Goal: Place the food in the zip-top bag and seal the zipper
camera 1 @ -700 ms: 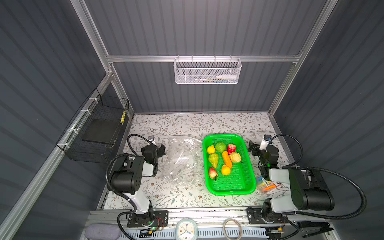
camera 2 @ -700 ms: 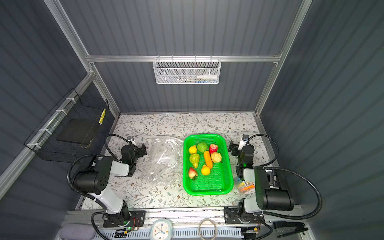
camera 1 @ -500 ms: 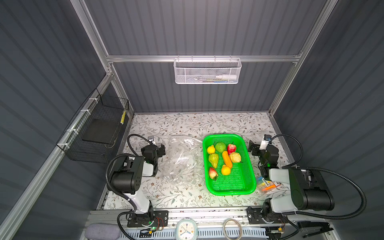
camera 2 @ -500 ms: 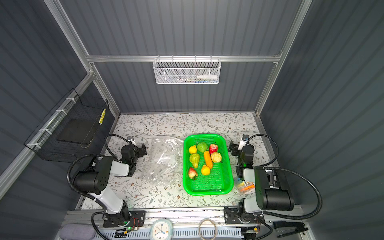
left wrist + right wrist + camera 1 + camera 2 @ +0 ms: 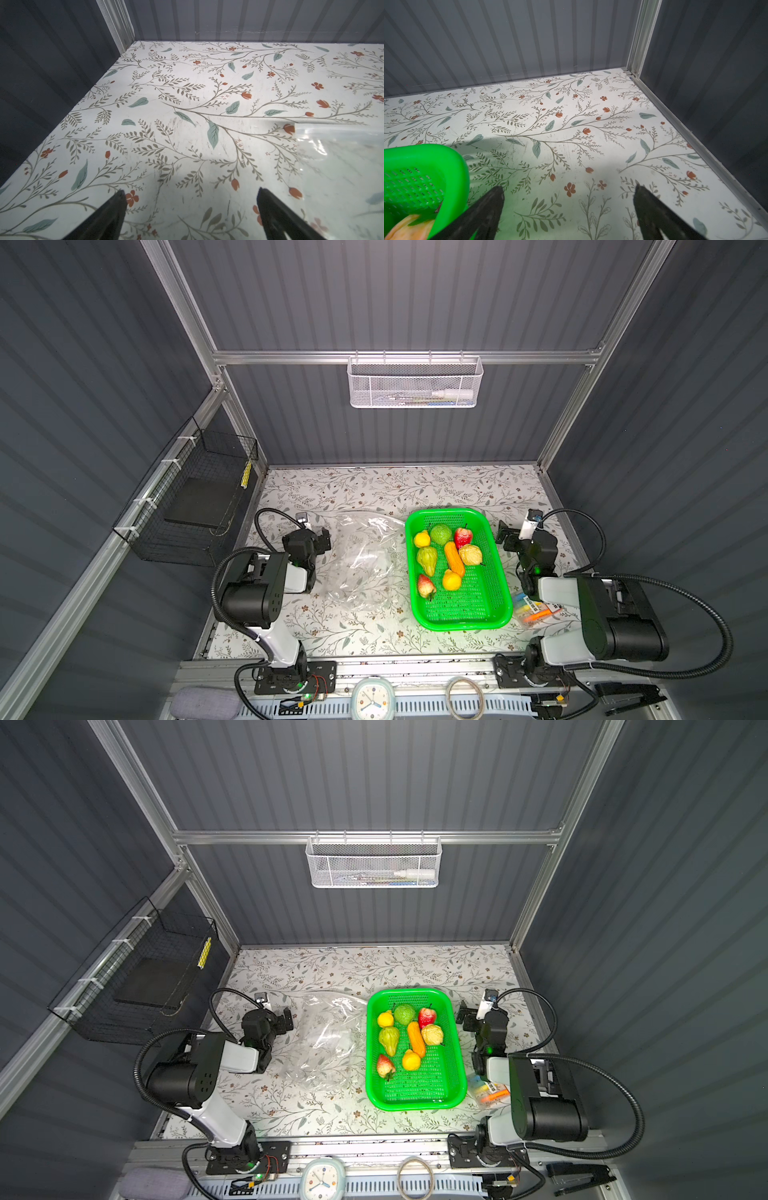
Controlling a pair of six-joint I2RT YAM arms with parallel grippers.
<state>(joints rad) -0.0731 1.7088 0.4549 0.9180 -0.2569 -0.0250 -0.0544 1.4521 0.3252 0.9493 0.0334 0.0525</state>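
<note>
The food (image 5: 454, 559) (image 5: 415, 1039), several toy fruits and vegetables, lies in the green basket (image 5: 490, 614) (image 5: 440, 1102) in both top views. Left of the basket the clear zip-top bag (image 5: 365, 560) (image 5: 328, 1040) lies crumpled on the floral table; I cannot make out its zipper. My left gripper (image 5: 322, 537) (image 5: 191, 190) rests low beside the bag's left side, open and empty, and a corner of the bag (image 5: 340, 166) shows in the left wrist view. My right gripper (image 5: 505, 533) (image 5: 568, 186) is open and empty just right of the basket's (image 5: 452, 158) far corner.
A small packet of coloured markers (image 5: 536, 610) lies right of the basket, by the right arm. A white mesh basket (image 5: 413, 383) hangs on the back wall and a black wire basket (image 5: 195, 502) on the left wall. A clock (image 5: 372, 699) sits on the front rail.
</note>
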